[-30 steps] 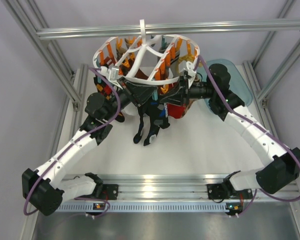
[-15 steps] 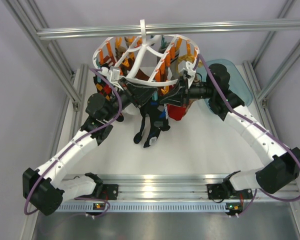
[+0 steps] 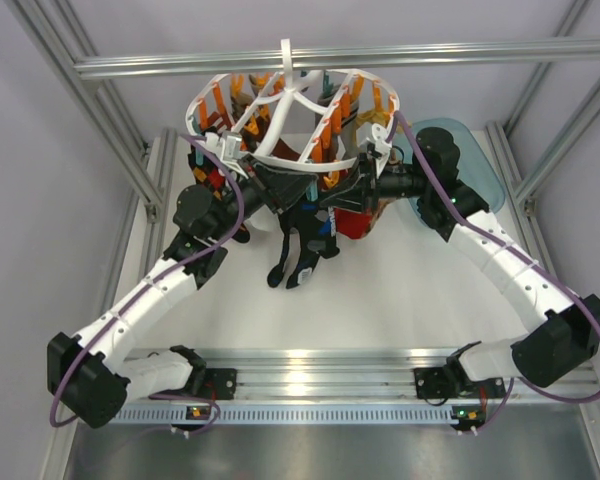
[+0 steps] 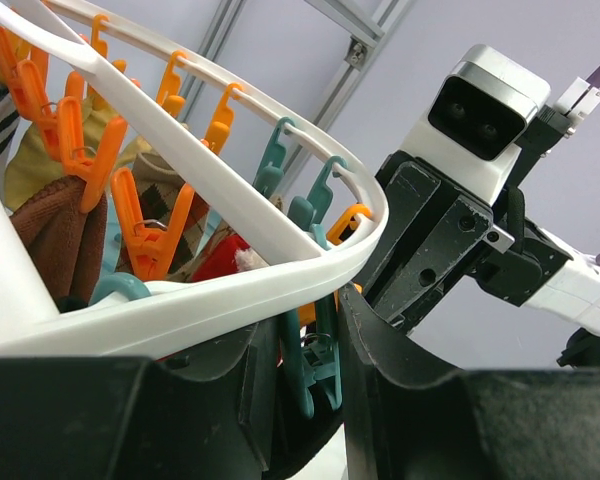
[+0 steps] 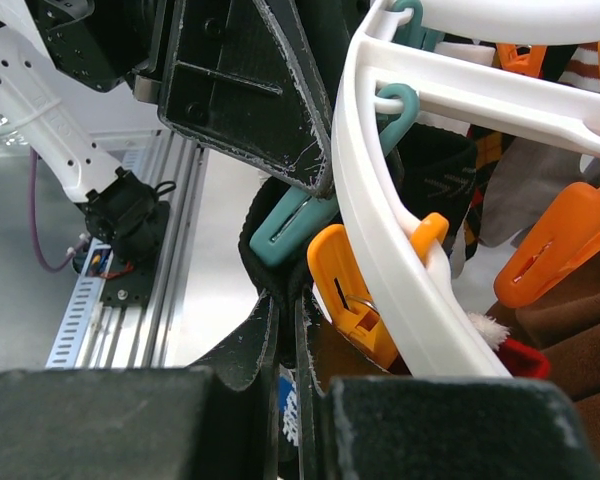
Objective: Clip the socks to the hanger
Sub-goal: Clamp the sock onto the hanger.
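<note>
Hanging just below the hanger (image 3: 298, 163), the socks (image 3: 302, 245) appear not yet clipped; left gripper (image 4: 310, 365) pinches a teal clip (image 5: 298, 222) on the hanger rim; right gripper (image 5: 286, 330) pinches the socks beside it.

A robotics lab test cell, shown by the aluminium frame (image 3: 330, 56) around a white table (image 3: 410, 300).

glossy plastic hanger (image 3: 292, 160), matt cloth socks (image 3: 302, 250)
</note>
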Robot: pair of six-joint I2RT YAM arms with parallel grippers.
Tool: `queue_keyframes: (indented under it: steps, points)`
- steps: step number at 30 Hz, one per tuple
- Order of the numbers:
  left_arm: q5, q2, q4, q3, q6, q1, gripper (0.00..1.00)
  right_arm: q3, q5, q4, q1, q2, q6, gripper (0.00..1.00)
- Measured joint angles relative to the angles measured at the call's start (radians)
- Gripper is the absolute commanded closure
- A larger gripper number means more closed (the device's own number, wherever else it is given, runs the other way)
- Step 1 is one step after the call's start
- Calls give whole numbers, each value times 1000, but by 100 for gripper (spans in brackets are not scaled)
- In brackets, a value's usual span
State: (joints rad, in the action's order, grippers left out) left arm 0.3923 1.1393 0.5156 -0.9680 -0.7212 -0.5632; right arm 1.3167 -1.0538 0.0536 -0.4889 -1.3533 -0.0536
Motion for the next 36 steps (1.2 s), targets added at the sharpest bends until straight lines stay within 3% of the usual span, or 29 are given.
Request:
queue_keyframes:
  steps: [24, 36]
  points:
    - [14, 18, -1, -25, -70, -2, 100, 0, 1, 16, 0, -2, -23, 100]
    - [18, 17, 1, -24, -39, -1, 100, 0, -19, -10, 3, -4, 58, 100]
